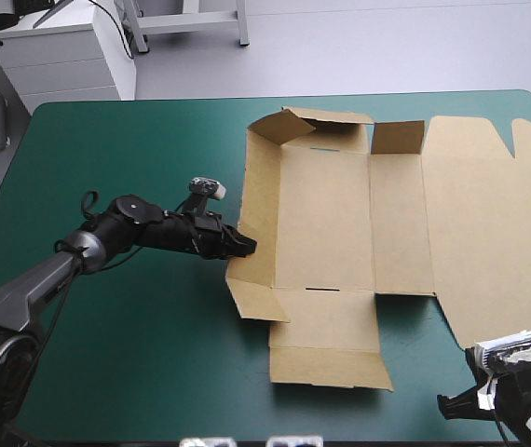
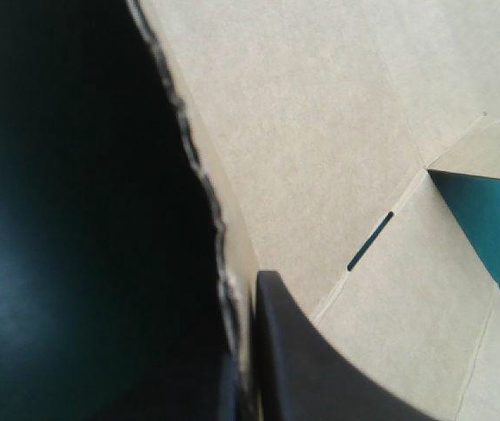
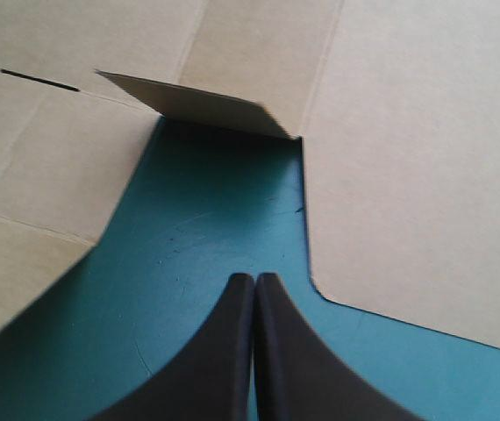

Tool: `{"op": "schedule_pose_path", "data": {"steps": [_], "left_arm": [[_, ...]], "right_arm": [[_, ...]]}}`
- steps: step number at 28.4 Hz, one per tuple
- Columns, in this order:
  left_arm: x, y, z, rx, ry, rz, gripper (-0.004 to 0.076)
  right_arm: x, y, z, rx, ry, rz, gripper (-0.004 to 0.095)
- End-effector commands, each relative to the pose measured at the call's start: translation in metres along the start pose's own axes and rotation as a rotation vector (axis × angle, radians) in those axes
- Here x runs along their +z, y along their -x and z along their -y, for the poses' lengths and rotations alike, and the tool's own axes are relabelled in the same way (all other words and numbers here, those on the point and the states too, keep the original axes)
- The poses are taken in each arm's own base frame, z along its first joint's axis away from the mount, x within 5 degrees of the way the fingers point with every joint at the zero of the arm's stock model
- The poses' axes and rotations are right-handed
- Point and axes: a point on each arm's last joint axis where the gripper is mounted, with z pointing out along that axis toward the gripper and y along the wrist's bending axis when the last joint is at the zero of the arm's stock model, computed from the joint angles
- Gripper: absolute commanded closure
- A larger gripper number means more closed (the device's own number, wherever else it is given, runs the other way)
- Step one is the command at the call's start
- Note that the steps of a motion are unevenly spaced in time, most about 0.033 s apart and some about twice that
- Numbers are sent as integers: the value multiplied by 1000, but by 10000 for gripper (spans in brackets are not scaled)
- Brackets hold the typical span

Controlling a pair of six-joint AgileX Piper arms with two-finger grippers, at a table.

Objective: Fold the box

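**Left pincer clamps the box by its wall; right pincer closed on nothing**

The brown box lies as a cut sheet across the middle and right of the teal-green tabletop, most of it flat. Its left wall stands raised along its fold. At the far left a corner flap is bent inward, and a small flap at the far edge also stands up. The wide panel on the right lies flat and reaches the tabletop's right edge. The near panel lies flat toward the near edge.

The left pincer comes in from the left and meets the left wall toward its near end. In the left wrist view the wall's rough cut edge runs between the two black fingers, which are all but closed on the board, so the pincer is holding the wall. Beyond them a narrow slot shows in a fold line of the sheet.

The right pincer sits at the near right corner of the tabletop, apart from the box and near the wide panel's near edge. In its own wrist view it is drawn together into one pointed arch over bare cover. Ahead of it lie the wide panel's rounded corner and a short flap tilted up off the cover.
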Motion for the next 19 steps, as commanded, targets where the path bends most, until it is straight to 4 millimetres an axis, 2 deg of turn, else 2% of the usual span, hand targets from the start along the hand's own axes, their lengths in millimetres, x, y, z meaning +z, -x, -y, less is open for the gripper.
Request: {"op": "schedule_pose_path", "data": {"steps": [1, 5, 12, 16, 19], "left_arm": [[-42, 16, 17, 96, 104, 106, 731], [-69, 19, 28, 248, 206, 117, 731], [-99, 28, 34, 389, 382, 16, 731], [-115, 39, 34, 461, 494, -31, 731], [-134, 54, 43, 530, 555, -21, 731]], "right_arm": [[-6, 13, 2, -9, -13, 80, 922], [-6, 13, 2, -9, -13, 80, 922], [-6, 13, 2, -9, -13, 80, 922], [-6, 13, 2, -9, -13, 80, 922], [-6, 13, 2, -9, -13, 80, 922]]}}
